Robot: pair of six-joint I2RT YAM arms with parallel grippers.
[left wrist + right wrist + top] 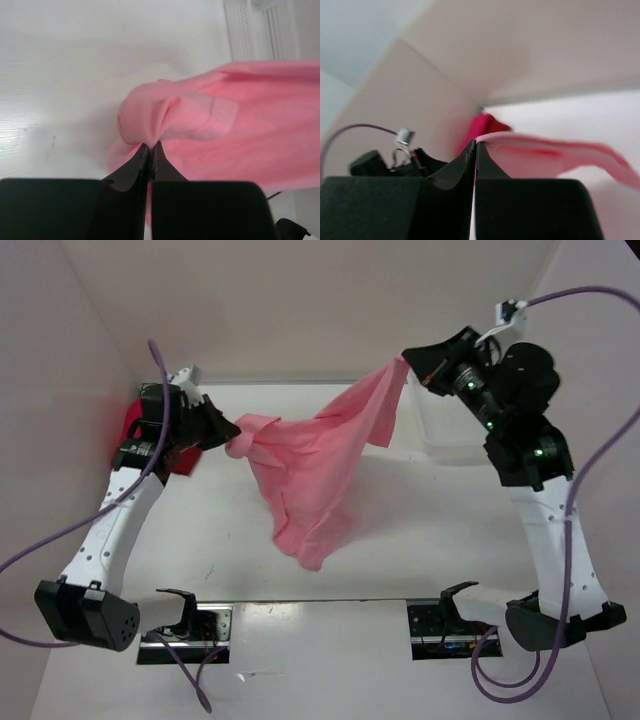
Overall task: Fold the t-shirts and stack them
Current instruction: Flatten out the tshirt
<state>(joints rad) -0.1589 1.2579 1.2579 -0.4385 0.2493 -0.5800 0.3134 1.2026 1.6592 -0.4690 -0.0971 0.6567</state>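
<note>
- At the far left, a red shirt lies bunched behind the left gripper.
- That gripper, reaching right, pinches a bunched corner of the salmon shirt.
- The salmon shirt hangs mid-scene, stretched between both grippers, its lower part drooping.
- The right gripper, raised higher, pinches its other corner.
</note>
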